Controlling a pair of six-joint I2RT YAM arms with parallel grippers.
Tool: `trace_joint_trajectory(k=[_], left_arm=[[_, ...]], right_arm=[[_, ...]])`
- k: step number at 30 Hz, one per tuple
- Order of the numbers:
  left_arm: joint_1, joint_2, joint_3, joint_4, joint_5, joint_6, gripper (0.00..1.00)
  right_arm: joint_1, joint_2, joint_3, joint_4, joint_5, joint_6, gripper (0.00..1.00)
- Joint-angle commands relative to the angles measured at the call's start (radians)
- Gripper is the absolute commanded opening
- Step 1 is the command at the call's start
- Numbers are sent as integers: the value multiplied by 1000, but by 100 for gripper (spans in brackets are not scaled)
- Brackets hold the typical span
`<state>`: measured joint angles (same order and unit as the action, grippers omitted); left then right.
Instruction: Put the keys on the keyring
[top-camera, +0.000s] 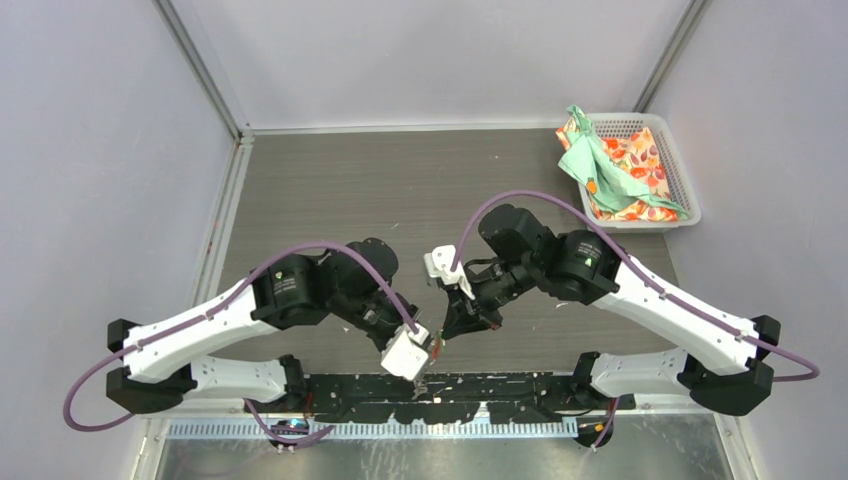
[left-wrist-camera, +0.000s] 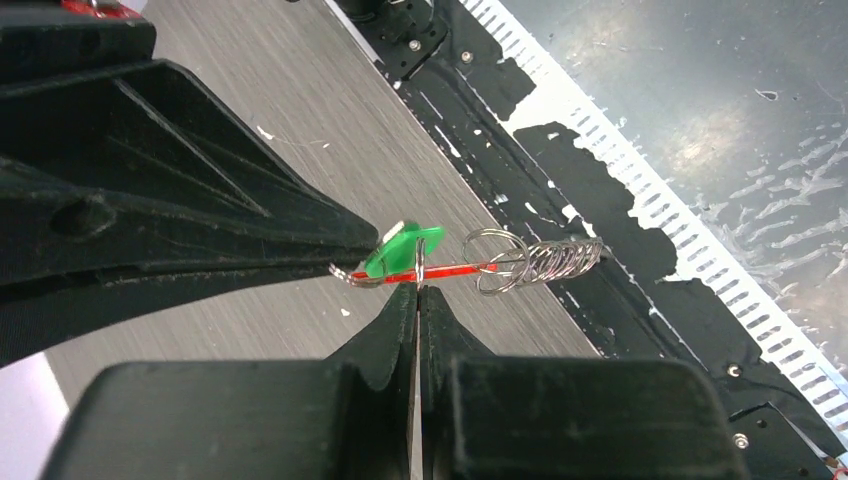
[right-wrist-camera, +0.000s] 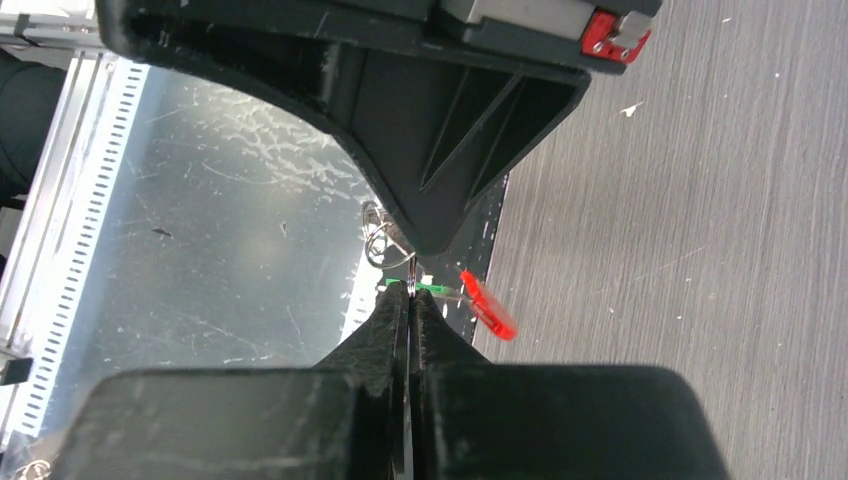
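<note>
Well, the green key (left-wrist-camera: 403, 249) and the keyring (left-wrist-camera: 545, 262) with its red tab (left-wrist-camera: 455, 270) hang in the air together, just over the near edge of the tabletop (top-camera: 400, 190). They look tiny, light, hard and slippery, so I think you should pinch the key by its flat end and the keyring by its wire. Your right gripper (right-wrist-camera: 410, 297) is squeezed shut on the green key and your left gripper (left-wrist-camera: 418, 292) is squeezed shut on the keyring, tip to tip.

left gripper (top-camera: 430, 353), right gripper (top-camera: 448, 334): tip to tip | keyring (top-camera: 437, 345) (red speck) between | basket (top-camera: 688, 196) far right
</note>
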<state>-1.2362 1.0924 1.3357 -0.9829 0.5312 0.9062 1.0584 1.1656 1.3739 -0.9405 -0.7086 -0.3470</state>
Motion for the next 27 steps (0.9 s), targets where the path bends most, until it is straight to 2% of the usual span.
trace_joint_trajectory(k=[1,19,23,27], left_arm=[[2,-31,-1,55,10,2,0],[1,-67,-18,106,-14,-22,0],[3,-107,-52,165,-24,-37,0],[2,-95,-35,152,7,-31,0]], right_arm=[[5,-14,-11,108,-20,33,1],[6,-115,-109,209,-48,7,1],[5,-147,-139,253,-50,24,1],[4,-156,-150,282,-43,27,1]])
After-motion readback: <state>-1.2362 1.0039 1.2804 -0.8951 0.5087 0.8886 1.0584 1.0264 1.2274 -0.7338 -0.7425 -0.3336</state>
